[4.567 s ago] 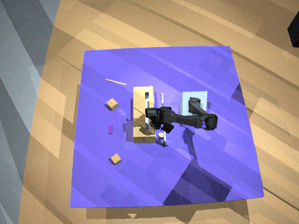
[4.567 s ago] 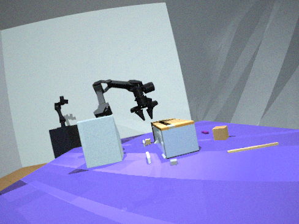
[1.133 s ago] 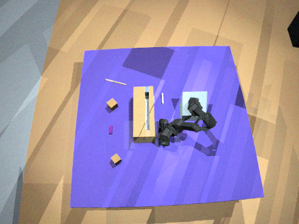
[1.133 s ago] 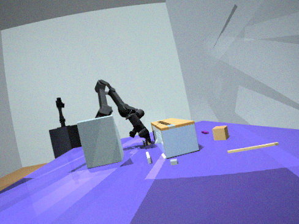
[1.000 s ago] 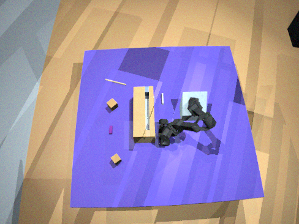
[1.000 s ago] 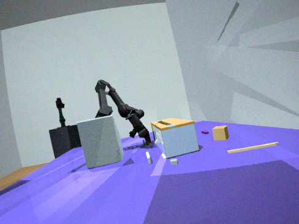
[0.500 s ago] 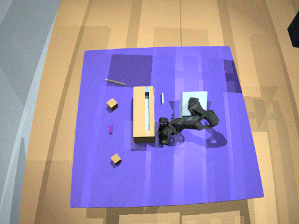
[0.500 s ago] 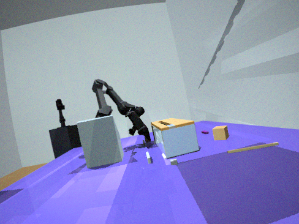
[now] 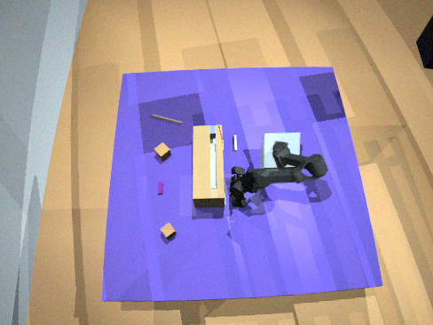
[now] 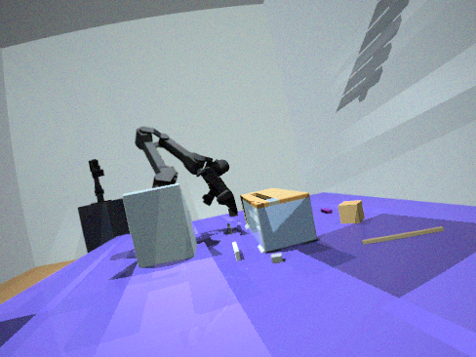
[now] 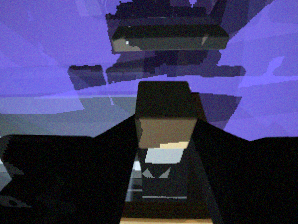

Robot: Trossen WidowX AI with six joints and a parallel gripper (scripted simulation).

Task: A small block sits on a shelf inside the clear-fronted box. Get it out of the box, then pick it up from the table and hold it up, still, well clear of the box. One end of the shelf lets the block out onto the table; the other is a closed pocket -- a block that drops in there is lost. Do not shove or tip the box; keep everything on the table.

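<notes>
Gripper low beside the box, clamped on the small block; next I lift straight up, well clear, and hold steady.

Block: small tan cuboid at the centre of the wrist view, its upper face in shadow and its near face lighter. It is clamped between the dark fingers of the hand, which flank it left and right. In the top view the hand hides it, just right of the box's lower end.

Box: long tan-topped case standing upright on the purple bench, slightly left of frame centre in the top view, with a narrow slot along its right edge. In the exterior view the box sits right of centre, showing pale translucent walls under the tan lid.
</notes>
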